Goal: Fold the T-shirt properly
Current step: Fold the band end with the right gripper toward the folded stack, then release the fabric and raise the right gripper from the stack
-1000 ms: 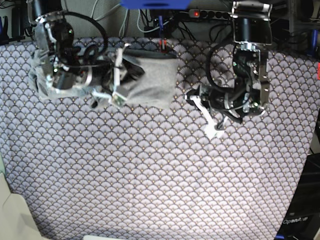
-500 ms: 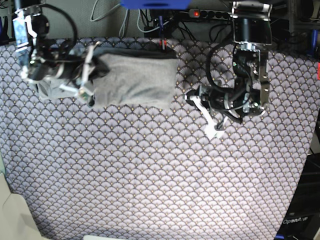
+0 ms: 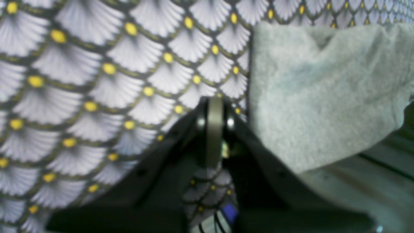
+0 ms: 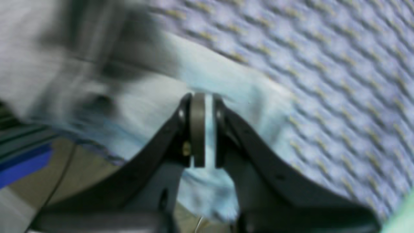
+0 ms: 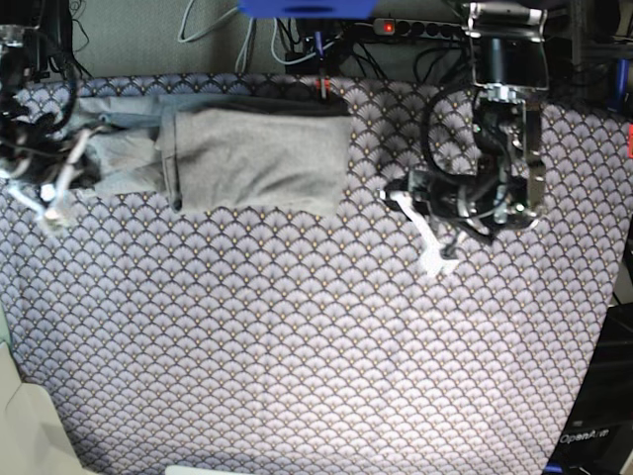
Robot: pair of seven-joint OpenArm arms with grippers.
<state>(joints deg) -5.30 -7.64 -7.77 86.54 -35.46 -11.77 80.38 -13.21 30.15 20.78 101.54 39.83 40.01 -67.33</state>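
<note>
The T-shirt [image 5: 252, 156] lies folded on the patterned tablecloth [image 5: 316, 346] toward the twelve o'clock edge of the table in the base view, a thick grey block with a dark seam along its far edge and a thinner, flatter part stretching out toward nine o'clock. At that nine o'clock end sits the right gripper [image 5: 45, 193], over the table's edge, its pale fingers next to the shirt's outer end. The right wrist view is smeared, but there its jaws stand almost together with a thin strip of pale fabric [image 4: 208, 129] visible between the pads; that is the shirt lying below, and the gripper holds nothing. The left gripper [image 5: 433, 242] is at about two o'clock on the table, well apart from the shirt's three o'clock side, hanging over bare cloth. In the left wrist view [image 3: 214, 129] its pads are pressed flat against each other with nothing between them, and the folded shirt's near corner [image 3: 323, 97] lies just beside it, toward three o'clock in that picture.
</note>
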